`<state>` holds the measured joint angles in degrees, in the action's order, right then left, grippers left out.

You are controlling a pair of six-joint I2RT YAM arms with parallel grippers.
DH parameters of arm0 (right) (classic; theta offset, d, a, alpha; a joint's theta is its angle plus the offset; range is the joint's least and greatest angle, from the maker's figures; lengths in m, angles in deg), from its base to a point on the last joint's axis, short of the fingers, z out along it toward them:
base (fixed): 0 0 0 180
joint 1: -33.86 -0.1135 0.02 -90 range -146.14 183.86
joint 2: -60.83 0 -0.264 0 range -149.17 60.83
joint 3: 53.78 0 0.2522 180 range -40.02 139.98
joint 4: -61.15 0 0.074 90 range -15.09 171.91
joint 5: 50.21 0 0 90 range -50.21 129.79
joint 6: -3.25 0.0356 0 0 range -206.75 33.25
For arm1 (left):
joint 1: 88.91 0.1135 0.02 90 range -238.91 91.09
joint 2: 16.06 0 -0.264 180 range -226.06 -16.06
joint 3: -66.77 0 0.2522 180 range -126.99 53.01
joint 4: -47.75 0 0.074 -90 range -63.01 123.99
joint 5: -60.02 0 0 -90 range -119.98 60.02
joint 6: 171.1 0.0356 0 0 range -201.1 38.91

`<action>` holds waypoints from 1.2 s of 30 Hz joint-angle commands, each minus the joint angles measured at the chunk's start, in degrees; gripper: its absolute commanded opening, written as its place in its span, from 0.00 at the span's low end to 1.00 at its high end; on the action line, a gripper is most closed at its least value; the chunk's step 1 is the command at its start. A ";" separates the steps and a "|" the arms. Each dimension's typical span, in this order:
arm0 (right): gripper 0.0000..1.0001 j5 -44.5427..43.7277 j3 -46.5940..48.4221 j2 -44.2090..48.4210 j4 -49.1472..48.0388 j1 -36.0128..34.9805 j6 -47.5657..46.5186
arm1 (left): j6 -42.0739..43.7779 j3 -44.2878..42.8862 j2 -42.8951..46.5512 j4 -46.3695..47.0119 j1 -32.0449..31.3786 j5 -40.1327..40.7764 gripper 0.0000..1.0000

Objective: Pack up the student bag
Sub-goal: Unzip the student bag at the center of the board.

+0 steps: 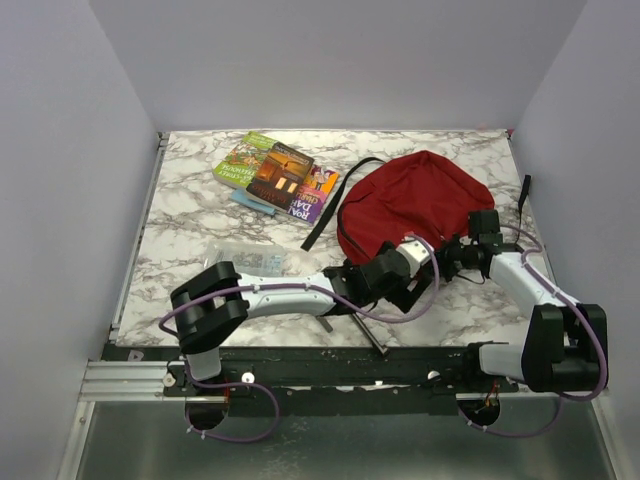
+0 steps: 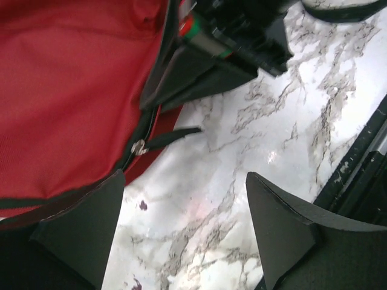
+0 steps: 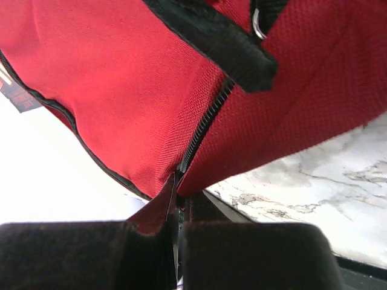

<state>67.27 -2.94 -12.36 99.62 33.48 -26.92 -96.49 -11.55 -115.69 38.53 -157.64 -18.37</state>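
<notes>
The student bag point(image 1: 415, 205) lies flat and slumped on the right half of the marble counter point(image 1: 200, 220), close to the stack of books point(image 1: 280, 178) just left of centre. One long black strap point(image 1: 335, 200) trails off towards those books.

The bag looks soft and limp, a coarse-woven fabric with no stiff frame, so it will likely sag and fold wherever it is lifted. Judged by its flat shape it seems close to empty, and so light. Sound places to take hold would be the cloth seam beside the zipper point(image 3: 202, 130), the small metal zipper pull point(image 2: 140, 147), or a strap; the broad smooth panel gives little to pinch.

The right gripper point(image 3: 178, 241) is clenched on a fold of red cloth at the near end of the zipper line. The left gripper point(image 2: 181, 235) hangs low over the counter at the bag's near edge, its fingers spread and grasping nothing.

As for writing, the purple book cover shows large letters, turned away from the camera, that read roughly "ROAL DAH", probably Roald Dahl. A small tag at the bag's edge in the right wrist view is too blurred to read.
</notes>
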 commanded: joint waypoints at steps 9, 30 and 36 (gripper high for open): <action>0.01 1.32 -1.53 4.49 2.64 0.04 5.25 | -23.80 -19.67 -4.03 -24.28 1.10 -1.08 0.69; 0.01 2.33 -6.94 11.30 -2.37 0.03 14.71 | -73.11 -6.33 -7.41 -2.24 9.14 -27.33 0.52; 0.01 2.01 -6.58 11.63 -1.87 0.03 14.19 | -74.56 -4.50 -8.55 -0.69 9.66 -24.03 0.51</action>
<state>67.71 -9.32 -1.97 97.83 33.50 -13.08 -167.35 -17.21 -122.88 34.59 -148.42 -44.46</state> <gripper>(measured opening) 0.022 0.530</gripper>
